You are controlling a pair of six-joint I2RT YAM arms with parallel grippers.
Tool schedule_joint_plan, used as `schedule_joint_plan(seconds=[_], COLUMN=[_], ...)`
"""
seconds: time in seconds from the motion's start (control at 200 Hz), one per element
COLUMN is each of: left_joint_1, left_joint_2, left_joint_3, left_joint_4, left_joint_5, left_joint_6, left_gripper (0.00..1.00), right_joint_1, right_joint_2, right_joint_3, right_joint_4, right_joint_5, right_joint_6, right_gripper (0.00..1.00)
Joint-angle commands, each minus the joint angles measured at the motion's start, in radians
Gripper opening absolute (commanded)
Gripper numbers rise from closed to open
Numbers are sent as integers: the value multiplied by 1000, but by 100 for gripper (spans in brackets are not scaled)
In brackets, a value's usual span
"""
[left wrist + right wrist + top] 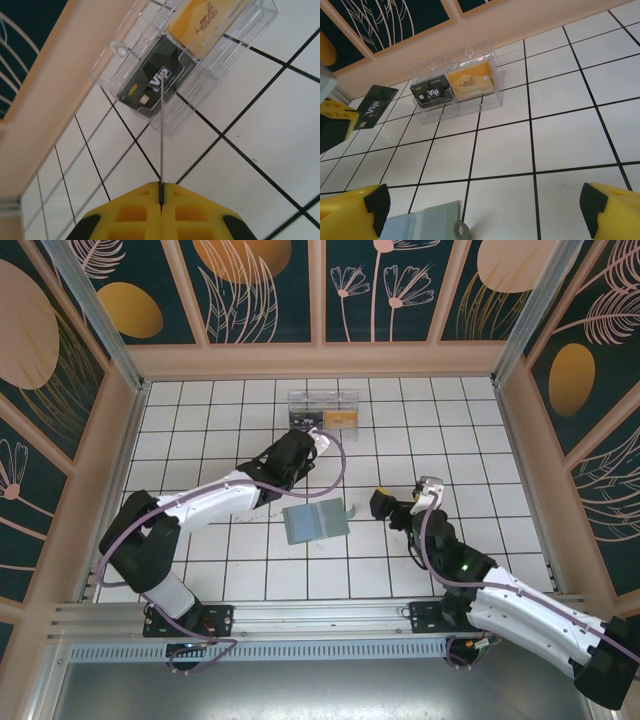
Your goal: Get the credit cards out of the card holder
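The card holder [315,521] lies open on the tiles, blue-grey inside up; its corner with a snap tab also shows in the right wrist view [427,222]. My left gripper [320,444] [161,187] is shut on a black credit card [375,106], seen edge-on as a thin line [161,140], just in front of the clear box. My right gripper [385,505] [485,215] stands open just right of the holder, with nothing between its fingers. In the clear box lie a black card [155,82] and a tan card [210,20].
The clear plastic box [322,410] [455,87] stands near the back wall. Wooden walls enclose the tiled floor at the back and on both sides. White tiles stretch to the right of the holder and box.
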Motion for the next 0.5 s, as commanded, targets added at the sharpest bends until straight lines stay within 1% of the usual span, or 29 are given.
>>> schedule_joint_plan(seconds=[0.0,0.065,0.1,0.22,0.375,0.495], left_joint_1=[40,62,69,79,117,127], left_joint_2=[41,56,91,152,231,275], left_joint_3=[67,97,102,127,232,248], left_joint_4=[50,26,32,90,70,120], left_joint_5=[51,94,106,81,129,113], left_joint_6=[240,315,366,523,557,634], left_gripper=[0,0,0,0,0,0], right_joint_1=[-5,-8,-11,-18,-37,-50], right_joint_2=[-22,-21,-19,-15,-13,-14], right_joint_3=[-28,-37,-39,-44,-49,-50], right_joint_4=[16,24,26,34,39,33], right_joint_5=[24,24,23,20,0,-1], right_joint_6=[-3,-6,-5,-3,-3,4], right_gripper=[99,99,99,99,99,99])
